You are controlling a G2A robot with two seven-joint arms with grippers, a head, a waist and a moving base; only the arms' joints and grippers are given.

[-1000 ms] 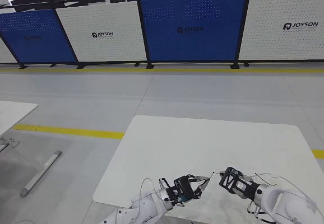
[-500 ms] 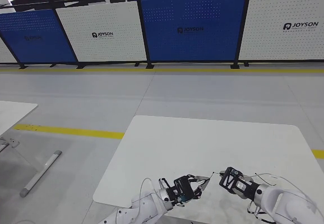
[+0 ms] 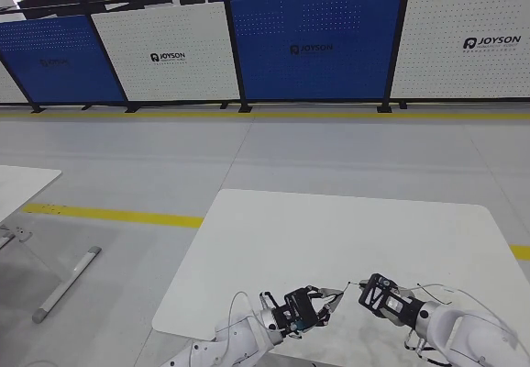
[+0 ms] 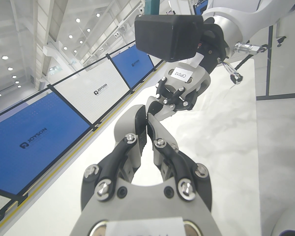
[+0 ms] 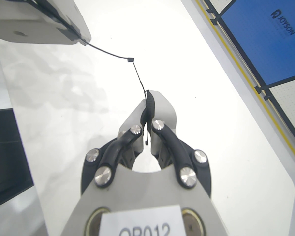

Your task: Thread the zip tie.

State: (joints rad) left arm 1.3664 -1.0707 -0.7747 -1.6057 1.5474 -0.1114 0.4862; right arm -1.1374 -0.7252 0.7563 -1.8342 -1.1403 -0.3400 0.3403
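Observation:
Two thin black zip ties (image 5: 138, 74), meeting at one's head, are stretched between my two grippers just above the white table (image 3: 338, 229), near its front edge. My right gripper (image 5: 147, 101) is shut on the head end of one strap, and the head pokes out behind its pads. From there the strap rises to the small square head (image 5: 129, 60) of the other tie. That tie runs on into my left gripper (image 4: 146, 124), which is shut on its strap. In the top view the left gripper (image 3: 332, 297) and right gripper (image 3: 360, 290) face each other tip to tip, with the zip ties (image 3: 347, 286) between them.
The table's front edge lies just under both arms and its left edge (image 3: 184, 266) is close to the left arm. Another white table (image 3: 4, 188) stands off to the left. Blue and white panels (image 3: 311, 46) line the far floor.

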